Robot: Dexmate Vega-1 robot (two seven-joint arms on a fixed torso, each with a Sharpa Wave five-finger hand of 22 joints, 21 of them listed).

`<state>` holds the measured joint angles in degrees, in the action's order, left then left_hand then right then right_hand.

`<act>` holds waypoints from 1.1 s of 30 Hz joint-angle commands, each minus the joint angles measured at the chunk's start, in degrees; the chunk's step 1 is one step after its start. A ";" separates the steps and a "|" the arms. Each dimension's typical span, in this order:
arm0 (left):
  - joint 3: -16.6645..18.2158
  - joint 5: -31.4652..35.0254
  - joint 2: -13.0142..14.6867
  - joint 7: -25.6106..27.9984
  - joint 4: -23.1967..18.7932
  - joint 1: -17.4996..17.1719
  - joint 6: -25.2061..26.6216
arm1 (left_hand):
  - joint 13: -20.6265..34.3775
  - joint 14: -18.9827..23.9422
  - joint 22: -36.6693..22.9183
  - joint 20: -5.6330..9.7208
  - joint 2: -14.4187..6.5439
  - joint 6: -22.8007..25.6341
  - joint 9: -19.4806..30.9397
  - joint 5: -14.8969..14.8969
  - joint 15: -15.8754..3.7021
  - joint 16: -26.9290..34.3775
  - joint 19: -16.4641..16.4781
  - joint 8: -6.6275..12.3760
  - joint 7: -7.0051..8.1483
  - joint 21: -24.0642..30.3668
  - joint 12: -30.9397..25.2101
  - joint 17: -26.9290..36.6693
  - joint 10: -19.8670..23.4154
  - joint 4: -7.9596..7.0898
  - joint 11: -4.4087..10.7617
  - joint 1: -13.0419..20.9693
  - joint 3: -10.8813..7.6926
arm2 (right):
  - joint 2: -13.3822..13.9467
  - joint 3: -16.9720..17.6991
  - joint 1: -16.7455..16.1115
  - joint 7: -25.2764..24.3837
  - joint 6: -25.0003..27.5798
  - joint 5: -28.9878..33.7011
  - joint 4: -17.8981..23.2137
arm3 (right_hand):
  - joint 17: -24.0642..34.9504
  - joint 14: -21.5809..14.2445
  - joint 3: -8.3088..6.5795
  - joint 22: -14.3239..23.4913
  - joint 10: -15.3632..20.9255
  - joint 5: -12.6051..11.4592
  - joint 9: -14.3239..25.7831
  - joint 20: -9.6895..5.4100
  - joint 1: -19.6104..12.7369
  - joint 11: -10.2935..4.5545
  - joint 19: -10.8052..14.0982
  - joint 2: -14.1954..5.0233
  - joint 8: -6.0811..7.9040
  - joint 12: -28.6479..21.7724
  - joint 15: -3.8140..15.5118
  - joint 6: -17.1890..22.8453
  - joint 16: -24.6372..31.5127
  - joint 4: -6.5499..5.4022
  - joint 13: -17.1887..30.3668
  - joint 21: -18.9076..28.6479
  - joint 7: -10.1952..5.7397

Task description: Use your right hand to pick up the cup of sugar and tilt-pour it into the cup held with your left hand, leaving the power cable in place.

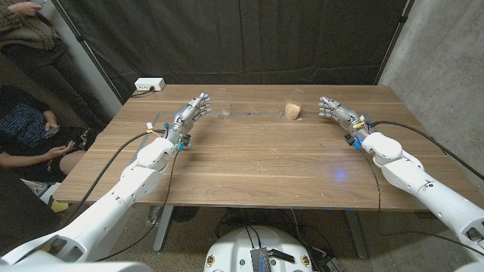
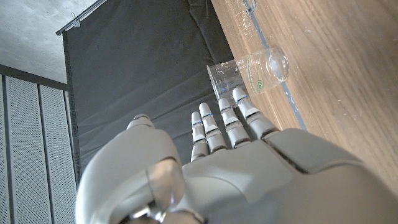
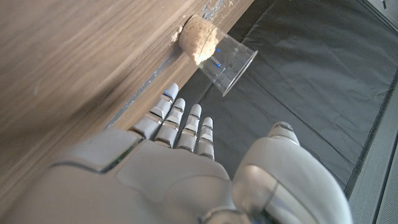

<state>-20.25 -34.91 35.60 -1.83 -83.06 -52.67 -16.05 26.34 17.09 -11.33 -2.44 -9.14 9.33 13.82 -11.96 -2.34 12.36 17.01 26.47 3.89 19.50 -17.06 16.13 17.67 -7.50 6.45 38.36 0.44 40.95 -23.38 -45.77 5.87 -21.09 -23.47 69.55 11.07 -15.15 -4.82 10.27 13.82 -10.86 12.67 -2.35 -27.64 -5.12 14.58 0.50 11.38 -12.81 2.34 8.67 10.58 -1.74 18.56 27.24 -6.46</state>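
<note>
Both hands staged, nothing gripped yet.

Sugar cup (image 1: 294, 107) stands upright at the far edge of the desk (image 1: 249, 166), long axis vertical, sugar low in the bottom. Right hand (image 1: 338, 113) sits just to its right, fingers (image 3: 180, 121) straight, slightly apart, holding nothing, tips aimed at the cup with a clear gap between. That hand is plainly the nearer one, so I'd judge the next move as a short sideways reach toward the desk's middle, then a wrap around the wall. Empty cup (image 1: 221, 104) stands upright too, just beside the left hand (image 1: 189, 117); its fingers (image 2: 227, 121) are extended, loosely apart, close to the cup but not on it. White power box (image 1: 149, 85) sits on the far left corner, well apart from both cups.
</note>
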 commanded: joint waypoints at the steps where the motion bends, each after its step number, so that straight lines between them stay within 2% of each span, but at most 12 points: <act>1: 0.91 1.16 2.37 1.68 -3.93 -2.33 0.82 | 0.07 0.76 -0.07 0.25 0.16 0.36 0.06 -0.39 -4.14 0.47 0.39 -0.12 0.00 0.11 0.10 -0.05 0.50 -0.11 0.09 -0.12 -0.35 | -1.17 -1.46 4.98 -1.87 -5.88 4.87 -11.35 | 0.24 -0.12 0.18 0.20 0.26 -0.57 0.29 -2.63 0.38 0.00 0.40 0.35 0.10 -0.18 8.31 -0.25 0.40 0.07 0.01 -0.11 0.18; 8: 1.30 1.99 3.44 3.00 -5.57 -3.66 1.52 | -0.10 0.92 -0.06 0.27 0.19 0.43 -0.05 -0.40 -4.13 0.50 0.47 -0.29 0.08 0.08 0.21 -0.25 0.72 -0.06 0.29 -0.20 -0.46 | -4.54 -3.36 10.59 -2.24 -11.55 7.07 -23.70 | 0.24 -0.32 0.21 0.20 0.46 -0.76 0.35 -3.03 0.45 -0.57 0.88 0.43 0.08 -0.40 8.60 -0.76 0.54 0.17 0.01 -0.17 0.09; 17: 1.17 3.40 3.41 3.75 -5.52 -3.69 0.87 | -0.30 1.03 -0.05 0.38 0.18 0.59 -0.16 -0.41 -4.15 0.52 0.52 -0.44 0.02 0.04 0.39 -0.47 0.84 -0.05 0.21 -0.33 -0.59 | -5.80 -7.60 17.55 -6.05 -19.59 13.18 -37.33 | 0.21 1.16 0.46 0.21 -1.79 -1.16 0.48 -2.97 0.51 -1.26 0.32 1.18 -0.14 0.17 8.52 -2.83 0.15 0.60 0.02 -0.99 -0.20; 20: 1.12 3.55 3.50 3.91 -5.74 -3.74 1.19 | -0.33 1.06 -0.05 0.38 0.18 0.69 -0.18 -0.41 -4.15 0.52 0.60 -0.44 0.00 0.06 0.44 -0.51 0.83 -0.04 0.21 -0.36 -0.61 | -5.60 -8.22 17.75 -6.95 -20.61 13.37 -38.18 | 0.22 2.01 0.66 0.21 -2.41 -1.29 0.52 -2.79 0.60 -1.12 0.02 1.66 -0.22 0.30 8.40 -3.61 -0.05 0.77 0.03 -1.31 -0.25; 22: 1.00 3.73 3.60 4.01 -5.97 -3.64 1.62 | -0.37 1.16 -0.04 0.39 0.18 0.80 -0.20 -0.41 -4.19 0.55 0.59 -0.44 0.03 0.04 0.40 -0.55 1.04 -0.04 0.27 -0.38 -0.64 | -4.23 -8.85 16.82 -8.20 -20.05 14.49 -36.22 | 0.22 2.71 0.84 0.22 -3.35 -1.46 0.56 -2.51 0.60 -0.86 -0.31 2.12 -0.33 0.53 8.12 -4.51 -0.15 0.97 0.04 -1.64 -0.31; 24: 0.86 3.97 3.72 3.98 -6.03 -3.38 1.94 | -0.42 1.16 -0.04 0.47 0.18 0.99 -0.22 -0.41 -4.21 0.55 0.64 -0.42 -0.01 0.04 0.44 -0.60 1.09 -0.04 0.34 -0.42 -0.67 | -2.86 -9.39 15.95 -9.37 -18.39 15.71 -33.55 | 0.20 3.54 1.06 0.23 -4.08 -1.69 0.60 -1.31 0.50 -0.84 -0.88 2.77 -0.33 0.63 7.93 -5.36 -0.24 1.30 0.05 -2.11 -0.48; 27: 0.68 4.28 3.82 3.94 -6.02 -3.01 2.29 | -0.46 1.20 -0.04 0.46 0.19 0.99 -0.25 -0.41 -4.14 0.55 0.64 -0.48 -0.01 0.03 0.50 -0.66 1.09 -0.03 0.26 -0.45 -0.70 | -1.74 -10.01 15.47 -10.92 -16.42 17.26 -31.44 | 0.24 5.47 1.30 0.27 -5.51 -2.13 0.66 -0.58 0.47 -0.93 -2.11 3.37 -0.37 0.90 7.57 -6.78 -0.50 1.61 0.08 -2.96 -0.68; 33: 0.30 4.95 4.02 4.01 -6.15 -2.62 2.83 | -0.57 1.21 -0.03 0.57 0.19 1.04 -0.31 -0.41 -4.19 0.54 0.65 -0.58 -0.06 -0.01 0.57 -0.77 1.22 -0.03 0.21 -0.53 -0.77 | -2.04 -11.82 17.05 -12.08 -16.82 19.67 -33.55 | 0.35 7.79 1.51 0.34 -7.56 -2.71 0.74 -0.09 0.77 -0.32 -3.85 3.59 -0.25 1.20 6.68 -8.24 -0.55 1.69 0.11 -4.11 -0.54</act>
<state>-19.32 -31.47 39.21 1.79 -88.83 -55.92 -14.54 25.75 17.70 -11.19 -2.05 -8.69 10.04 13.57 -11.96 -2.34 12.36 17.39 26.25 3.78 19.50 -16.66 15.42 18.51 -7.52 6.66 37.89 -0.04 37.22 -31.16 -30.75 -2.89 -38.09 -8.44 37.61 11.21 -8.23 -3.39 10.26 6.87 -13.15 13.20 -2.22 -26.87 -5.54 11.16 3.39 11.39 -11.84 2.23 0.98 10.35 -0.30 18.57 23.41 -6.94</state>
